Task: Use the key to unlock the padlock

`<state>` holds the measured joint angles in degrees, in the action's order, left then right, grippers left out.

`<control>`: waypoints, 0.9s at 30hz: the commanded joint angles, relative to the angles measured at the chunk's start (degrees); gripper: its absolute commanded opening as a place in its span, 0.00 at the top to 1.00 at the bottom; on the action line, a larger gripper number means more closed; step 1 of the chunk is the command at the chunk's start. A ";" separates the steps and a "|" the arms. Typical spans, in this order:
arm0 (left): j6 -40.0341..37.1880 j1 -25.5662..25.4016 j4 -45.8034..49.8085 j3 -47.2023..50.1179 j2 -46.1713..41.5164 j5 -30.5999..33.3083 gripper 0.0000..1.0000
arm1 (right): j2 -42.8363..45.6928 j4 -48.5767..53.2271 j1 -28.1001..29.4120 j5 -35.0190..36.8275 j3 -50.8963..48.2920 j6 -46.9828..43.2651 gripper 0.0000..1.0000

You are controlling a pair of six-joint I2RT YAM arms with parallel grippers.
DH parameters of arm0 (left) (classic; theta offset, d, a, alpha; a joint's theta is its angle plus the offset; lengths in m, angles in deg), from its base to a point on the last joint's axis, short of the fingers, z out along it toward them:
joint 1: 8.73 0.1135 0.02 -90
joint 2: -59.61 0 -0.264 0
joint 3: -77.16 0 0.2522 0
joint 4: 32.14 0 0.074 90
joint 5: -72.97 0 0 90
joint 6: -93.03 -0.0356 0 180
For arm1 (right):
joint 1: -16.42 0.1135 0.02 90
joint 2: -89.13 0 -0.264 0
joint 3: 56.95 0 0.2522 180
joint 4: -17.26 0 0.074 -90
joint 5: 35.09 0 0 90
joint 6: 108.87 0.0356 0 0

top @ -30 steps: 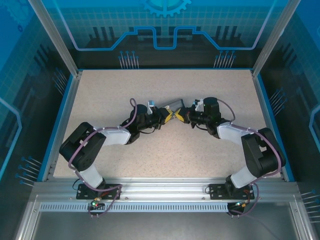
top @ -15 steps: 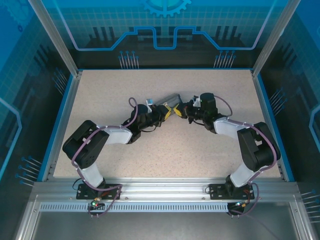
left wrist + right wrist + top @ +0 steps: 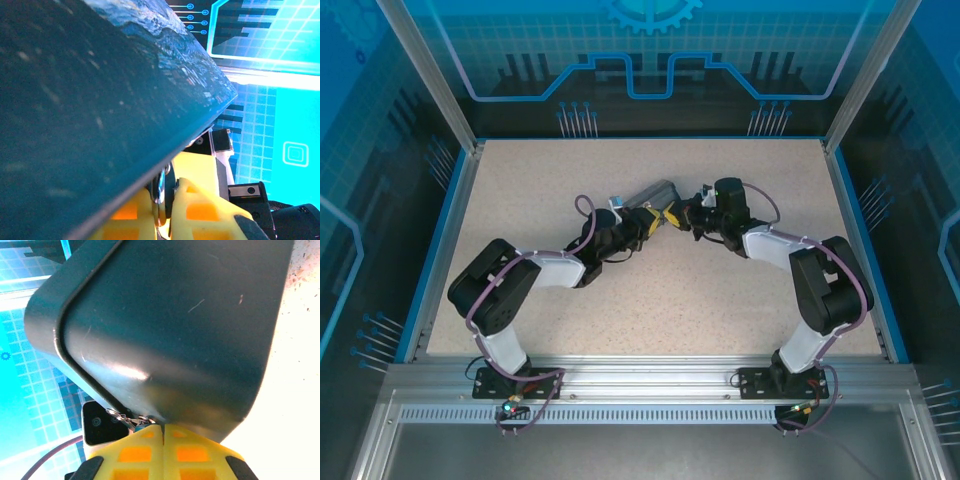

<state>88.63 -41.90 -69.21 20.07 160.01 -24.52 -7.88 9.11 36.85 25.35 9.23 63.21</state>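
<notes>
Left gripper [image 3: 165,197] pinches a thin metal piece [image 3: 160,183], right gripper [image 3: 163,432] closed, tin [image 3: 175,330] hiding the rest

- A dark teal tin [image 3: 75,100] fills the upper left, its flat face slanting down from the top edge toward the lower left.
- Along its upper edge the face carries a lighter blue swirled pattern.
- Below the tin's lower edge, the left gripper [image 3: 164,202] shows its yellow fingers [image 3: 205,212] with orange recesses, pressed close together.
- A thin metal piece [image 3: 160,184], silvery and upright, sits pinched between them; key or shackle, it cannot be told.
- Just beyond stand a pale bracket [image 3: 222,150] and a black housing [image 3: 250,192].
- A glowing cyan grid panel [image 3: 280,100] forms the backdrop at right.
</notes>
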 commanded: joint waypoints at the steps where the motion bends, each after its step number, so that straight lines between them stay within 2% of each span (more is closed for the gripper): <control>1: -0.36 -4.86 -3.14 -0.50 -0.49 -13.23 1.00 | -0.48 -4.55 4.80 -3.32 2.50 -0.40 1.00; 12: -1.34 -3.90 0.59 3.20 -3.07 -7.93 1.00 | 2.06 -3.09 2.74 -2.56 0.32 -0.95 0.98; 22: -2.20 -2.95 2.28 3.97 -3.21 -6.94 1.00 | 3.82 -1.97 1.42 -2.47 -1.13 -1.84 0.75; 27: -2.50 -2.59 2.36 3.79 -2.97 -6.92 1.00 | 5.28 -1.51 0.85 -2.40 -1.70 -2.33 0.52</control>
<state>87.84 -42.77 -67.84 23.09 158.10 -25.87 -5.30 11.05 37.42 24.32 7.42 61.79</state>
